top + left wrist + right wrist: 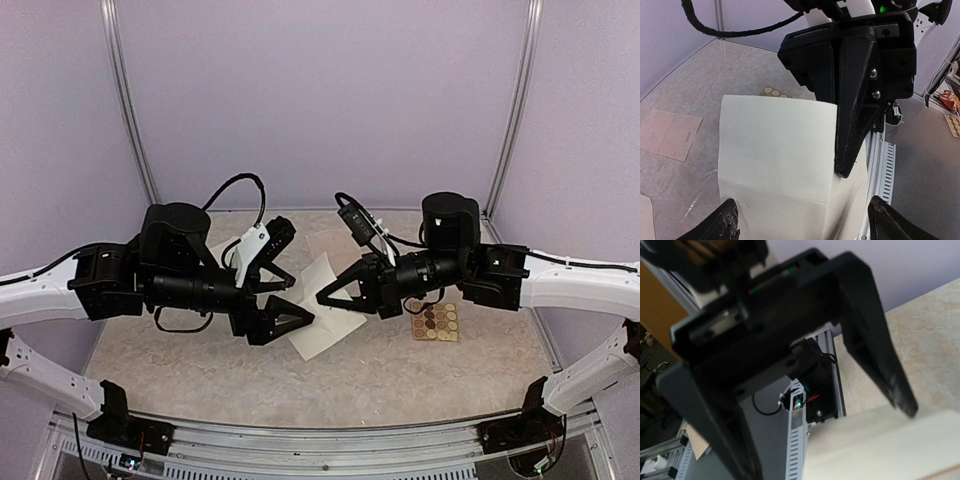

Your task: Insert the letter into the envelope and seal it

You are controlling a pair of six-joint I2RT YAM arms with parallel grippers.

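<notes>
The cream envelope [318,305] is held tilted up off the table. My right gripper [322,298] reaches in from the right and is shut on its edge. In the left wrist view the envelope [775,150] faces the camera with a crease across its lower part, and the right gripper's closed fingers [850,125] pinch its right side. My left gripper [807,222] is open, its tips at either side of the envelope's lower edge and apart from it. From above, the left gripper [300,300] stands at the envelope's left. Which sheet is the letter I cannot tell.
A pinkish-beige sheet [670,132] lies flat at the back middle, and pale sheets [335,245] lie behind the grippers. The sticker sheet [436,322] rests at the right. In the right wrist view the left gripper's open fingers [880,350] loom close, and the table's front rail [797,450] is below.
</notes>
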